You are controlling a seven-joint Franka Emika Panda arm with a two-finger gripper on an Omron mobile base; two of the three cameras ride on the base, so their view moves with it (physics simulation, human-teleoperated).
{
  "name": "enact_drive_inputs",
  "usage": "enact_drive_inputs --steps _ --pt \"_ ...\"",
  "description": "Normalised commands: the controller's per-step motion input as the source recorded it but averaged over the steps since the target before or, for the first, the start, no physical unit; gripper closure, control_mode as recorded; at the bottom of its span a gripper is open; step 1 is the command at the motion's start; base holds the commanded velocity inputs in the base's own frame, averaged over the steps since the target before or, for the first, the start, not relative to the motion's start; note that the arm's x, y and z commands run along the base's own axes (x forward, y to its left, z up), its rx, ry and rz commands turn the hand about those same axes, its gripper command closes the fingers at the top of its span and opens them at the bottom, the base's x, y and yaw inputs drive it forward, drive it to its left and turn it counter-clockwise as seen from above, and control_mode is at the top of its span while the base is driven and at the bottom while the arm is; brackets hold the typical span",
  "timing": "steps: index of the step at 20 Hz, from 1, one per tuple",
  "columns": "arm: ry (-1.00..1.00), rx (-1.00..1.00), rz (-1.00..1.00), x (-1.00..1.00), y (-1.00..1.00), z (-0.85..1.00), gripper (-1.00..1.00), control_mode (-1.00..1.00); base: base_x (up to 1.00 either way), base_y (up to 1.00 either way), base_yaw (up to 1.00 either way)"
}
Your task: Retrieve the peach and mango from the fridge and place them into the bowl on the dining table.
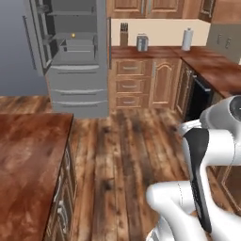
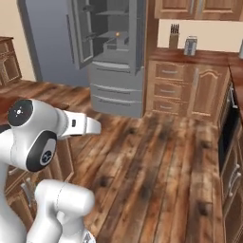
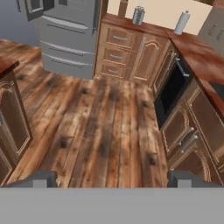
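Note:
The grey fridge (image 1: 77,89) stands across the wooden floor with its upper doors swung open, and it also appears in the right base view (image 2: 116,88) and the hand view (image 3: 65,39). A small yellow-orange fruit, the mango (image 1: 73,35), sits on an inner shelf (image 2: 117,33). The peach and the bowl are out of view. My gripper (image 3: 113,181) is open and holds nothing. It hangs high over the floor, far from the fridge. A reddish-brown counter top (image 1: 28,150) lies at the left. I cannot tell whether it is the dining table.
Wooden cabinets with drawers (image 1: 132,82) run right of the fridge. On their counter stand a knife block (image 1: 124,34), a metal canister (image 1: 142,42) and a paper towel roll (image 1: 187,39). A black oven front (image 3: 173,89) faces the floor on the right. Open floor (image 1: 122,155) stretches ahead.

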Motion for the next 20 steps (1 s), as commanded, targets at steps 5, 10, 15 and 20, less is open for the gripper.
enact_drive_inputs --steps 5,10,15,20 --pt "0.00 0.00 0.00 0.00 0.00 0.00 -1.00 1.00 1.00 0.00 0.35" --pt "0.00 0.00 0.00 0.00 0.00 0.00 -1.00 1.00 1.00 0.00 0.39" --pt "0.00 0.00 0.00 0.00 0.00 0.00 -1.00 1.00 1.00 -0.03 0.31" --pt "0.00 0.00 0.00 0.00 0.00 0.00 -1.00 1.00 1.00 -0.05 0.24"
